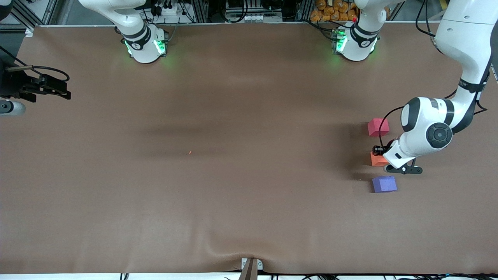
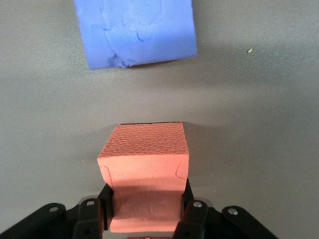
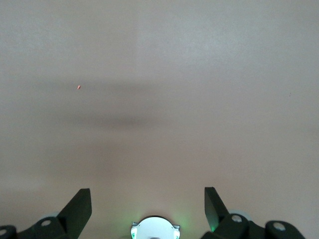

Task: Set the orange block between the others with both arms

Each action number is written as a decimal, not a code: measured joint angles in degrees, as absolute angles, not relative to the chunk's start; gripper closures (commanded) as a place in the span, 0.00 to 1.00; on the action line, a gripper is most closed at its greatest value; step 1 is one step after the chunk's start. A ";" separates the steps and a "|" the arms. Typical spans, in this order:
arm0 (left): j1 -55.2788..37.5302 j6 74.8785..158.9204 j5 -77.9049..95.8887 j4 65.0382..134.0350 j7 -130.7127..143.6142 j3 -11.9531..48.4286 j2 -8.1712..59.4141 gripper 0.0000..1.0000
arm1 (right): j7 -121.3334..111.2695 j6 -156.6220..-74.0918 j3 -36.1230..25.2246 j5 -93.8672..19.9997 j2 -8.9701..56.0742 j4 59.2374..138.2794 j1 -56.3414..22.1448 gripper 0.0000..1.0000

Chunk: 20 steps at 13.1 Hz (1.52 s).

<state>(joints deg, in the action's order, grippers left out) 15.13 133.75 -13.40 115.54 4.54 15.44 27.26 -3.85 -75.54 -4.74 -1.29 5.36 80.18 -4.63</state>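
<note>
Clearly, the left gripper (image 2: pixel 144 219) is clamped on the orange block (image 1: pixel 377 159): in the left wrist view its two dark fingers (image 2: pixel 193 211) press the cube's sides, which dent inward where they are squeezed. In the front view this pair sits at the right of the frame, a little below mid-height, low over the brown table (image 1: pixel 233 194).

Three foam cubes can be counted, one of each colour. The pinkish-red cube (image 1: pixel 378 127) lies just above the orange one in the front view, and the purple-blue cube (image 1: pixel 384 184) just below it, so the orange block is in the gap between them, apart from both. All three line up near the left arm's end of the table.

Two arms are present. The right gripper (image 1: pixel 58 88) waits at the left edge of the front view, upper part, its fingers (image 3: pixel 79 209) spread wide with nothing between them. A tiny orange speck (image 1: pixel 190 152) lies near the middle of the table.
</note>
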 measured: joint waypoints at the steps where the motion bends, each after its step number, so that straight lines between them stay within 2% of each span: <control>1: 15.14 133.80 -13.40 115.53 4.54 15.44 27.29 0.08 | -3.85 -75.53 -4.75 -1.29 5.36 80.18 -4.64 0.00; 2: 15.15 133.81 -13.40 115.53 4.54 15.44 27.30 0.00 | -3.85 -75.53 -4.75 -1.29 5.36 80.18 -4.64 0.00; 8: 15.15 134.13 -13.40 114.26 4.57 15.50 27.00 0.00 | -3.85 -75.53 -4.76 -1.29 5.36 80.18 -4.64 0.00; 11: 15.15 132.73 -13.40 112.09 4.57 16.11 23.84 0.00 | -3.85 -75.53 -4.76 -1.29 5.36 80.18 -4.64 0.00; 15: 15.08 122.38 -13.39 105.56 4.76 18.57 18.00 0.00 | -3.85 -75.53 -4.77 -1.29 5.36 80.18 -4.64 0.00; 20: 15.12 106.33 -12.97 90.43 4.76 21.08 16.64 0.00 | -3.85 -75.53 -4.77 -1.29 5.36 80.17 -4.64 0.00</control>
